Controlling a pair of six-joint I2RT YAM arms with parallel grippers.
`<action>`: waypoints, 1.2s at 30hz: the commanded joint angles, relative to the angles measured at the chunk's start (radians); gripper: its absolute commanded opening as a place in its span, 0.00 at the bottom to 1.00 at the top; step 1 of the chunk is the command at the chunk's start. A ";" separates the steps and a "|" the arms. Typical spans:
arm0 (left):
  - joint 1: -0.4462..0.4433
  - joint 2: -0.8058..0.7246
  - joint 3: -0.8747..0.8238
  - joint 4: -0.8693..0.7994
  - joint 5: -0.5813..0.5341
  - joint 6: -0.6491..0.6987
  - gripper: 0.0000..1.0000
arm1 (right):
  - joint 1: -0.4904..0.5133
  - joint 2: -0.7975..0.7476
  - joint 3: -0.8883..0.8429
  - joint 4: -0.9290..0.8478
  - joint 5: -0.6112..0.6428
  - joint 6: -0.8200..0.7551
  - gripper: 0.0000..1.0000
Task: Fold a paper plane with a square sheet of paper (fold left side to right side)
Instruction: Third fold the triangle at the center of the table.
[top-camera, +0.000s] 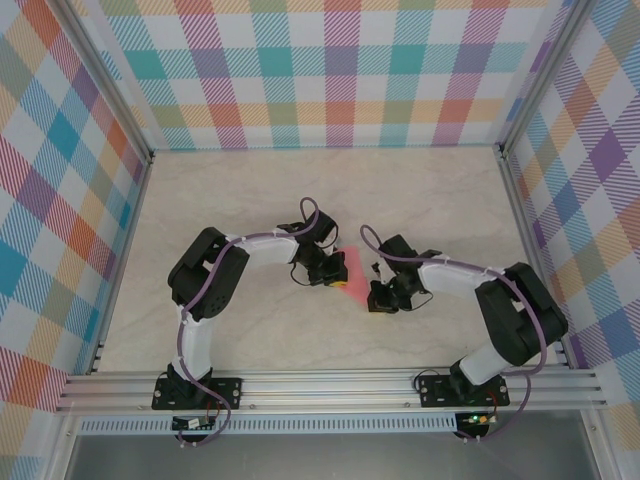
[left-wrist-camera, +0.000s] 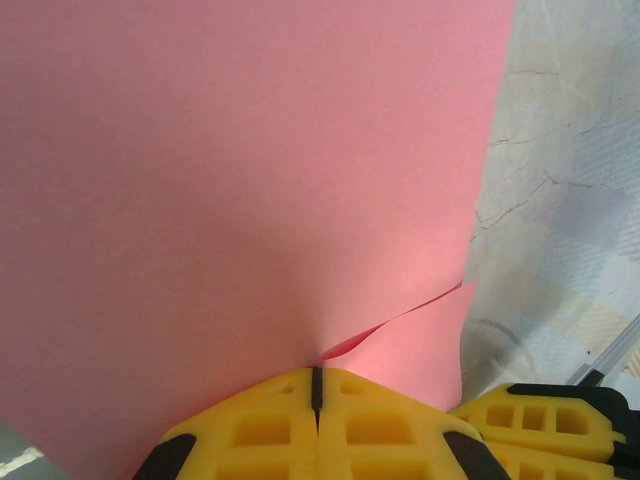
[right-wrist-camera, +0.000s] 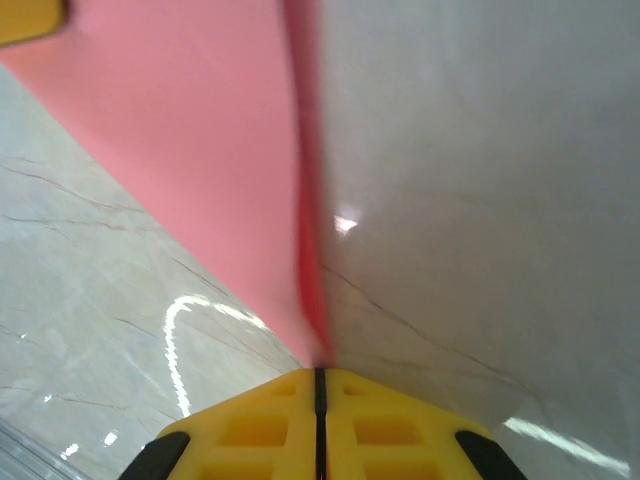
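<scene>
The square sheet of paper (top-camera: 353, 266) is pink-red and lies between the two arms at the middle of the table. In the left wrist view the paper (left-wrist-camera: 250, 180) shows two layers that part slightly at the right edge. My left gripper (left-wrist-camera: 316, 372) is shut on it, with the yellow fingertips pressed together where the layers meet. In the right wrist view the paper (right-wrist-camera: 215, 150) narrows to a reddish edge that runs into my right gripper (right-wrist-camera: 320, 372), which is shut on that edge. From above, the left gripper (top-camera: 332, 275) and right gripper (top-camera: 380, 292) sit close together.
The marble-patterned tabletop (top-camera: 300, 190) spreads around the paper. Checked walls (top-camera: 330, 70) close it in at the back and sides, and an aluminium rail (top-camera: 330, 385) runs along the near edge. The right gripper's yellow fingers (left-wrist-camera: 545, 420) show beside the left ones.
</scene>
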 joint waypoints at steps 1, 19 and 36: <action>0.002 0.041 -0.005 -0.058 -0.097 0.017 0.01 | -0.012 -0.043 -0.015 -0.112 0.027 0.004 0.08; 0.002 0.026 0.003 -0.056 -0.088 0.013 0.01 | 0.018 0.023 0.097 0.078 -0.071 0.085 0.05; 0.001 -0.092 0.017 -0.066 -0.093 0.031 0.10 | 0.018 0.149 0.040 0.024 0.046 0.107 0.00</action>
